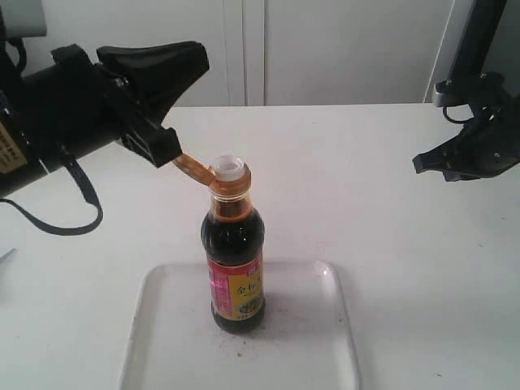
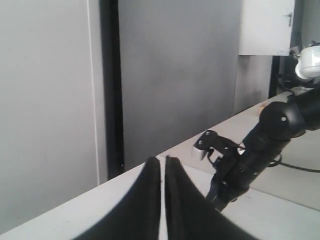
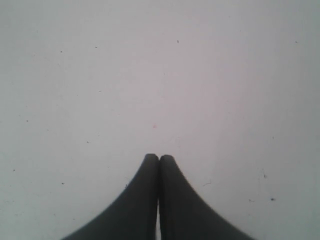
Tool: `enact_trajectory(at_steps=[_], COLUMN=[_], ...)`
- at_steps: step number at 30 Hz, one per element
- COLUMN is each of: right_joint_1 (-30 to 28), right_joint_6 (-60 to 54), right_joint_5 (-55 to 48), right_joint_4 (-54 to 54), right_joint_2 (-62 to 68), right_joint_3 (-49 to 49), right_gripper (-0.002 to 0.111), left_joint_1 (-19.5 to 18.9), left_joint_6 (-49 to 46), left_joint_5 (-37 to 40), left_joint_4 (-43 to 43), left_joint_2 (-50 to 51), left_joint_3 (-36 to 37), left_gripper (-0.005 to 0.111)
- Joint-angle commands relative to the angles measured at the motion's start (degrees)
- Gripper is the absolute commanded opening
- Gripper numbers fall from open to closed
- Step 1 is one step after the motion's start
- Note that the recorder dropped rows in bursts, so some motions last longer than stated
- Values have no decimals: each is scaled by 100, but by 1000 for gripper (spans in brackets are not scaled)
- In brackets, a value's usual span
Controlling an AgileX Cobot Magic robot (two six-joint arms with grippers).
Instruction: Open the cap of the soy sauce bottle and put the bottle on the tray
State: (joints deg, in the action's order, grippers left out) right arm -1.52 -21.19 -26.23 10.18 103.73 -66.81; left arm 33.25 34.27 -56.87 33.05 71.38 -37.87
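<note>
The soy sauce bottle (image 1: 234, 260) stands upright on the white tray (image 1: 162, 341), near its far edge. Its amber cap (image 1: 193, 169) is flipped open to the left on its hinge, baring the white spout (image 1: 228, 167). My left gripper (image 1: 201, 61) hovers up and left of the bottle top, shut and empty, its fingers (image 2: 152, 190) pointing across the table; a black block under it sits right by the open cap. My right gripper (image 1: 422, 162) rests far right, on bare table, shut and empty (image 3: 159, 158). Neither wrist view shows the bottle.
A white table (image 1: 390, 268) carries the tray. White cabinet doors (image 1: 325, 49) stand behind it. A black cable (image 1: 65, 219) loops under the left arm. The left wrist view looks across at the right arm (image 2: 250, 155).
</note>
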Motion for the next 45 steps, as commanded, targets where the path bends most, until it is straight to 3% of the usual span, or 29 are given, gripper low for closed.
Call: enact_trajectory(at_steps=[1, 7, 14, 22, 25, 31, 34, 37, 41, 45], right_joint_1=[-28, -28, -28, -28, -28, -28, -28, -28, -28, -28], right_joint_6=[-59, -113, -124, -56, 79, 202, 213, 244, 360, 363], right_joint_5=[20, -73, -530, -859, -899, -1068, -1189, -1267, -1328, -950], right_joint_4=[12, 12, -236, -446, -483, -483, -483, -483, -466, -390], right_joint_2=[-20, -20, -31, -162, -539, -1087, -1278, -1449, -1643, -2020], right_joint_3=[25, 25, 1, 1, 1, 1, 1, 23, 106, 563], right_gripper=[0, 0, 0, 0, 0, 0, 0, 0, 0, 0], left_joint_1=[8, 8, -64, -995, -1611, -2413, -2476, -2476, -2476, -2476], left_joint_6=[-309, -426, -748, -723, -740, -1111, -1194, -1149, -233, -166], left_joint_5=[964, 3630, 5625, 6637, 7380, 8828, 9465, 9888, 9901, 9605], left_joint_4=[-145, -175, -146, -306, -379, -419, -478, -1310, -2029, -2666], left_joint_2=[-70, -70, -70, -70, -70, -70, -70, -70, -70, -70], left_joint_3=[-364, -1137, -1696, -1838, -1838, -1838, -1838, -1838, -1838, -1838], left_gripper=[0, 0, 0, 0, 0, 0, 0, 0, 0, 0])
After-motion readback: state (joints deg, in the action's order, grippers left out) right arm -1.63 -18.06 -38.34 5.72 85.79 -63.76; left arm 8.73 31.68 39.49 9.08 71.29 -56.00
